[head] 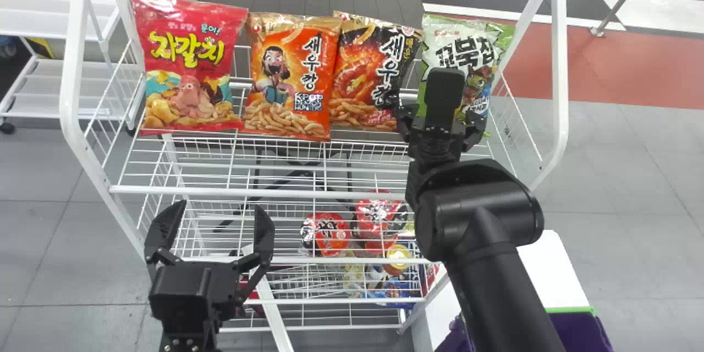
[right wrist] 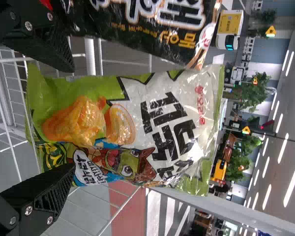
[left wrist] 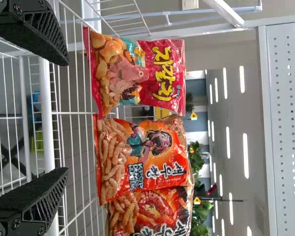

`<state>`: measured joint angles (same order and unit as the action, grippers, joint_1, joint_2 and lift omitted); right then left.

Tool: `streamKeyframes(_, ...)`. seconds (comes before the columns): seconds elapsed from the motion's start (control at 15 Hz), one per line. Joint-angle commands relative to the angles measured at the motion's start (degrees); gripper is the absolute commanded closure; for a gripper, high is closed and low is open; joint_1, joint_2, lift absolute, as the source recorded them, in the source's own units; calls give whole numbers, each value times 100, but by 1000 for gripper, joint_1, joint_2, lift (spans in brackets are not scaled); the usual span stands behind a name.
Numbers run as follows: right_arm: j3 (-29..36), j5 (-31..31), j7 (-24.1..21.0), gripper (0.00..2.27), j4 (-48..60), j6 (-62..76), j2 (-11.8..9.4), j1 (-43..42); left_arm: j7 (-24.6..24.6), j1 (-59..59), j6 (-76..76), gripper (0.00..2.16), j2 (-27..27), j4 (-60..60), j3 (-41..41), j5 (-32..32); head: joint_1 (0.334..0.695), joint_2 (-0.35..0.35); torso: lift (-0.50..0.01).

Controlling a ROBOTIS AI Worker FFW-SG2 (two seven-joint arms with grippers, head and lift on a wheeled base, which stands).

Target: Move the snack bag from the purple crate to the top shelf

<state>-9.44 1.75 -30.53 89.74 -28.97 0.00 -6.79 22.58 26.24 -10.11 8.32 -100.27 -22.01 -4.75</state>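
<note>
Near the right edge of the white wire top shelf [head: 209,191], a glossy green-and-white snack bag [right wrist: 162,123] is standing between the wide-apart, empty fingers of the black right gripper [right wrist: 73,118], probably wanting gentle, low side pressure, being light, slippery, crushable; the open left gripper [head: 220,206] is hanging front left.

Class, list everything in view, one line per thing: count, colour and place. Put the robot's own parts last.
Octopus snack bag: one, pink-red, top shelf, far left
Cartoon-figure snack bag: one, orange, beside it
Dark snack bag: one, black and orange, third along
Turtle-chip bag: one, green and white, far right
Wire rack: one, white, centre
Round packages: at least two, red, lower tier
Crate: one, purple, lower right
Table: one, dark, behind the rack
Wheeled shelf unit: one, white, left edge
Left pincer: one, black, open, front left
Right pincer: one, black, open, at the turtle-chip bag's lower part
</note>
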Motion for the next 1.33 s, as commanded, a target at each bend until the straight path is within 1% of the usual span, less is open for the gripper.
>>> streamKeyframes(0.0,-163,1,56,167,641,-404,5,292,0,30,5,33,12,-72,47,9,695,-146,0)
streamKeyframes(0.13,-287,-8,205,167,1195,-720,5,617,0,101,23,33,21,-204,74,9,695,-120,0)
streamKeyframes(0.4,-295,-104,935,171,2495,-1265,5,1549,0,294,93,33,21,-511,170,18,695,-82,0)
streamKeyframes(0.53,-243,-95,1339,174,3084,-1019,-9,2199,0,470,111,33,30,-766,285,35,695,-56,0)
streamKeyframes(0.6,-163,-95,1559,174,3348,-615,-158,2612,0,549,181,33,39,-916,311,62,695,-46,0)
streamKeyframes(0.67,-32,-87,1893,178,3559,18,-237,3078,0,619,357,33,56,-1091,320,70,695,-39,0)
streamKeyframes(0.73,91,-104,2165,184,3708,580,-272,3465,0,655,533,33,65,-1206,320,79,695,-33,0)
streamKeyframes(0.8,188,-95,2323,188,3814,1108,-299,3808,0,672,744,33,65,-1294,320,88,695,-31,0)
streamKeyframes(1.0,381,-78,2569,191,3911,2162,-483,4564,0,883,779,33,65,-1469,311,35,695,-49,0)
streamKeyframes(1.07,452,10,2596,191,3911,2584,-562,4845,0,997,708,33,74,-1540,320,18,695,-56,0)
streamKeyframes(1.13,522,115,2736,191,3911,3059,-598,5117,9,1076,656,33,74,-1566,320,18,695,-68,0)
streamKeyframes(1.2,540,124,2780,191,3902,3200,-668,5267,53,1173,550,33,74,-1566,364,9,695,-75,0)
streamKeyframes(1.27,540,177,2789,191,3902,3112,-817,5319,167,1252,427,33,74,-1566,373,-9,695,-78,0)
